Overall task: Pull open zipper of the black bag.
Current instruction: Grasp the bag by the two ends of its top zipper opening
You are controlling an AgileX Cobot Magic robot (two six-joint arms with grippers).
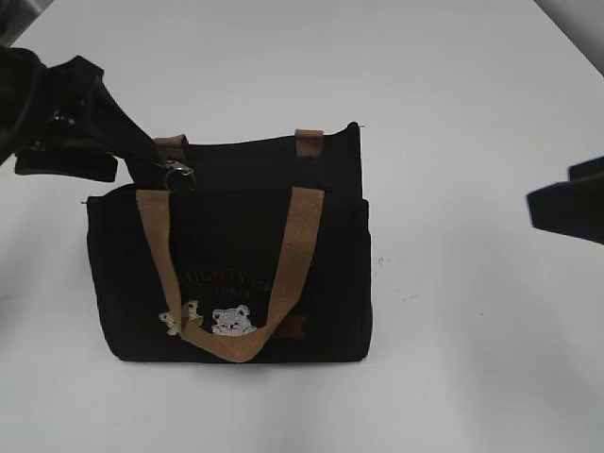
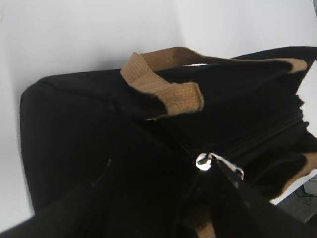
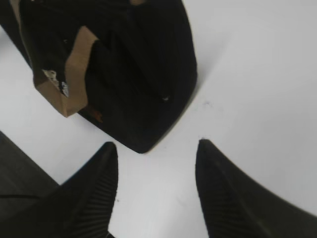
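Note:
The black bag [image 1: 236, 236] stands upright mid-table, with tan handles and small bears on its front. Its zipper [image 2: 270, 133] runs as a thin line along the top, and the silvery ring pull [image 1: 177, 174] sits at the left end. My left gripper [image 1: 159, 162] reaches down onto that top left corner. In the left wrist view its dark fingers stand wide apart astride the bag's end [image 2: 74, 124], and the right finger's tip is beside the ring pull [image 2: 203, 161]. My right gripper [image 3: 157, 148] is open and empty over bare table, off the bag's [image 3: 148, 74] right end.
A tan handle [image 1: 300, 255] hangs down the bag's front, and the rear handle [image 2: 168, 94] lies across the top near the zipper. White table [image 1: 472, 359] surrounds the bag. The right gripper [image 1: 557, 203] hovers at the far right edge.

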